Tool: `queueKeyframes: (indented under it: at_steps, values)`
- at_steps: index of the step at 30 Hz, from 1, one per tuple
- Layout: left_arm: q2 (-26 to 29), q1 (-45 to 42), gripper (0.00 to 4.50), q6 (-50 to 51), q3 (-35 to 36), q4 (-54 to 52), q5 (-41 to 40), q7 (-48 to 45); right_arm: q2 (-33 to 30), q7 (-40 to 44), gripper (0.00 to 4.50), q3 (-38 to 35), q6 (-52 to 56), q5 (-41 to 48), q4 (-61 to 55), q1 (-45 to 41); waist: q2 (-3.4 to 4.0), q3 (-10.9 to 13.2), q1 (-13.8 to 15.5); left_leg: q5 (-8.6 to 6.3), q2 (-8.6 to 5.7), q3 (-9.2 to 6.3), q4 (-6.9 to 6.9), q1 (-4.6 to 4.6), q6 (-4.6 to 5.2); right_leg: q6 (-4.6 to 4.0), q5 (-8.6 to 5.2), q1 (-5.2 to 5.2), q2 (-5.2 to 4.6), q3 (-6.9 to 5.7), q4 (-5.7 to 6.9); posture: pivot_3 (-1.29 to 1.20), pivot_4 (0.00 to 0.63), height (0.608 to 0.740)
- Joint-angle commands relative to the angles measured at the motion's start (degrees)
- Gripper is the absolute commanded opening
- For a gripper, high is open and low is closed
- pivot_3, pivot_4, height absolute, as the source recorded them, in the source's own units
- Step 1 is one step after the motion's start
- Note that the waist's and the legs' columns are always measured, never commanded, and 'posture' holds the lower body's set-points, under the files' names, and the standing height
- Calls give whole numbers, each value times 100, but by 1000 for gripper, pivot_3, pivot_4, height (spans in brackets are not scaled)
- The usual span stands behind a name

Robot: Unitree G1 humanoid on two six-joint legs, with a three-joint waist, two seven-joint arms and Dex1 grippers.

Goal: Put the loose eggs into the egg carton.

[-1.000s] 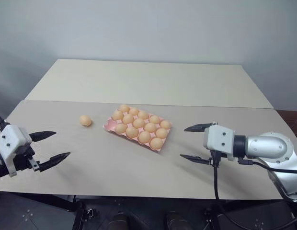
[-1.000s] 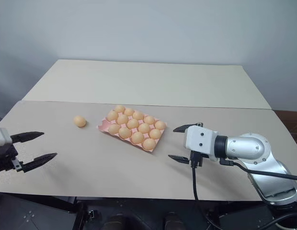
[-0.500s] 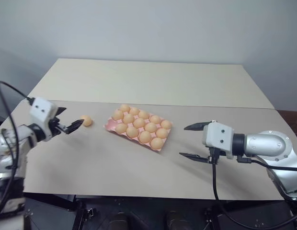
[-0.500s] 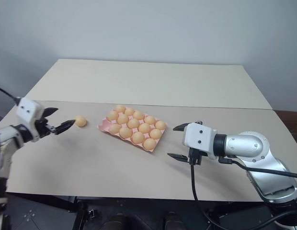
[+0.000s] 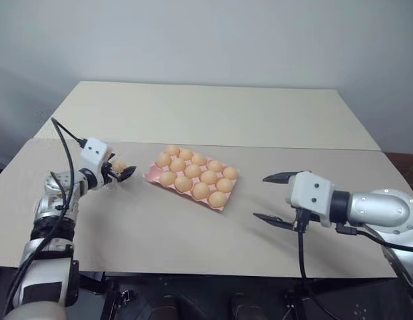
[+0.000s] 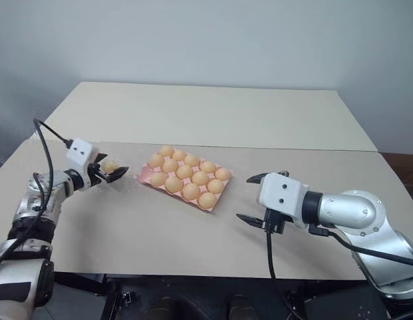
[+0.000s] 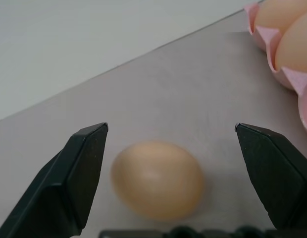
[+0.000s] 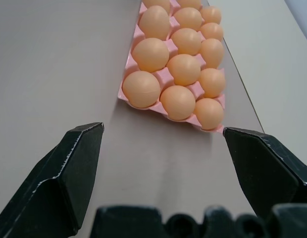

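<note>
Each arm ends in a white boxy wrist housing carrying two tapered black fingers, as on the left gripper (image 5: 120,173) and right gripper (image 5: 278,199). The forearms are rounded silver-grey metal with black joint rings. Loose black cables loop from both wrists.

The right claw (image 8: 163,163) gapes wide, its two black fingers (image 8: 69,173) apart over the bare counter (image 8: 59,74). Toward 12 o'clock lies the pink carton (image 8: 168,79), all but one of its cups filled with eggs (image 8: 141,89).
</note>
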Motion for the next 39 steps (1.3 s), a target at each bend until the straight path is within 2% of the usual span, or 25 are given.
queueKeyframes:
  at_steps: [1,11,14,19,23,35,39]
  values:
    - [-33,-343,4467,-425,-48,521,215,255,-100,-89,4500,-271,91,59,-226,48,0,0,-8,0,0,0,1,0,0,0,0,0,0,0,1,0,150,740]
    - [-205,-677,4467,-616,-122,1336,472,663,-220,-109,4500,-322,116,33,-224,106,-1,-1,-7,0,-2,-1,2,3,0,1,1,4,-1,0,2,0,150,740]
    - [-164,-601,3857,-558,-104,1275,454,585,-232,-127,4500,-261,102,3,-167,55,-1,-1,-10,0,-1,-1,2,5,0,1,1,4,-1,0,4,0,150,740]
    - [-84,-474,2308,-535,-39,1107,425,645,-200,-146,4500,-148,48,-46,-93,-16,-1,-1,-20,0,-1,-1,2,4,0,1,1,4,0,0,3,0,150,740]
    - [-27,-205,2308,-613,202,518,97,307,-165,-154,4500,-60,-15,-92,-10,-67,-1,-1,-22,0,0,-1,1,3,0,1,1,2,-1,0,2,0,150,740]
    - [-34,885,2308,-301,489,-2355,-1120,-1126,-21,-302,4500,109,-53,-240,17,-103,-1,-1,1,1,1,-2,2,0,-1,1,1,3,-2,0,2,0,150,740]
    - [-87,936,2308,-211,377,-2593,-1296,-1456,46,-389,4500,152,5,-299,-34,-71,-1,-1,-3,1,0,-2,3,4,-1,1,1,4,-2,0,4,0,150,740]
